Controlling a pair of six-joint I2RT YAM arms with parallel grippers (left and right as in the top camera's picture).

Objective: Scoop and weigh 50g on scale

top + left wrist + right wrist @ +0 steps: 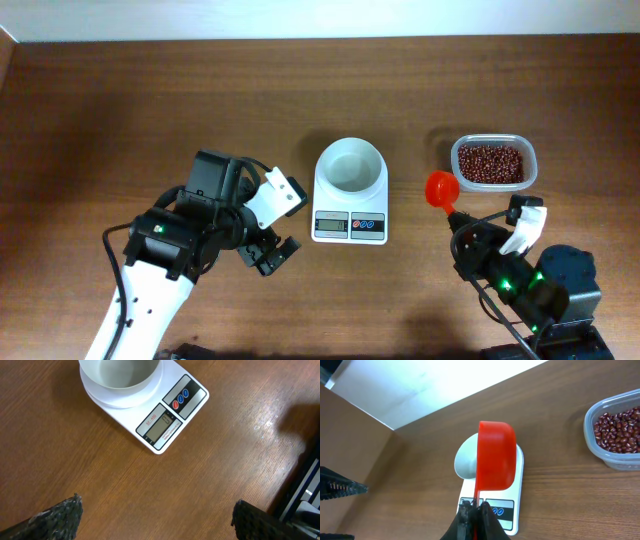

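On table [150,100], centre: scale [350,190], display toward robot, round bowl on top. To its right, apart: beans [490,163] heaped in clear plastic container [453,158]. Between them: red scoop [441,187], cup just beside container's near-left corner, handle pinched in right gripper [475,510], jaws closed tight on it. Cup held clear of table. Near scale on its left: left gripper [270,255], jaws spread wide over bare wood; both fingertips [60,515] at lower edge of wrist view, scale ahead of them.

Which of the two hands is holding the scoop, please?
The right hand, shut on the handle of the red scoop; the left hand is open and empty.
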